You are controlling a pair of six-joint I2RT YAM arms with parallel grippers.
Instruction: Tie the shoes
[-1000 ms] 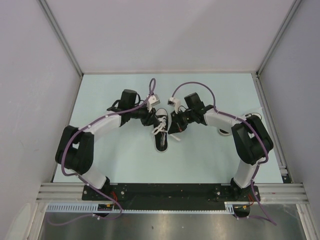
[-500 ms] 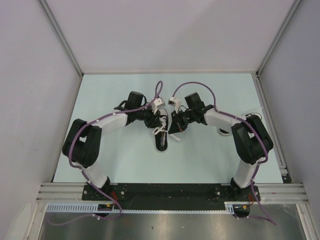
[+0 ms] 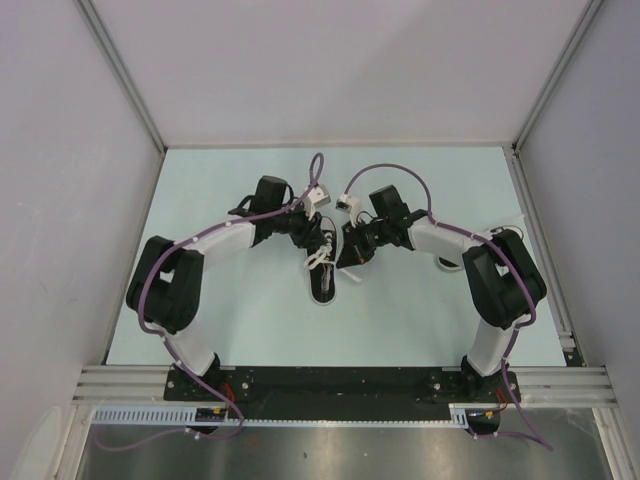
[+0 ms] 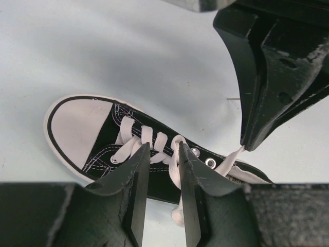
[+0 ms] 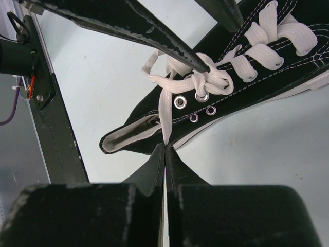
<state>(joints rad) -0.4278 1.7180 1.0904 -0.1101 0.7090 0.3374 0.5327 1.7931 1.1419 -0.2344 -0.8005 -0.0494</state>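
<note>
1. One small black shoe (image 3: 325, 278) with a white toe is being seen near the middle of the pale blue desk (image 3: 420, 310), between the two arms.
2. Its white toe is being pointed away from the arm bases, and its heel is being pointed the other way.
3. Its top, with the white laces (image 4: 154, 141), is being shown facing up.
4. The left end effector (image 3: 318, 240) is being held just above the laces, close to the top lace holes.
5. Its two fingers (image 4: 138, 175) are being kept a little way apart.
6. A crossing of the laces is being seen in the gap between them, and nothing is being squeezed by them as far as can be told.
7. The right end effector (image 3: 345, 258) is being held just beside the shoe, on its right side near the heel opening.
8. Its fingers are being pressed tight together, and a loose lace (image 5: 164, 116) is being pinched between the tips.
9. That loose lace is being stretched in a straight line from the top lace holes to the pinched tips.
10. The rest of the laces are being left in a loose bunch over the top lace holes, with one left fingertip right at the bunch.
</note>
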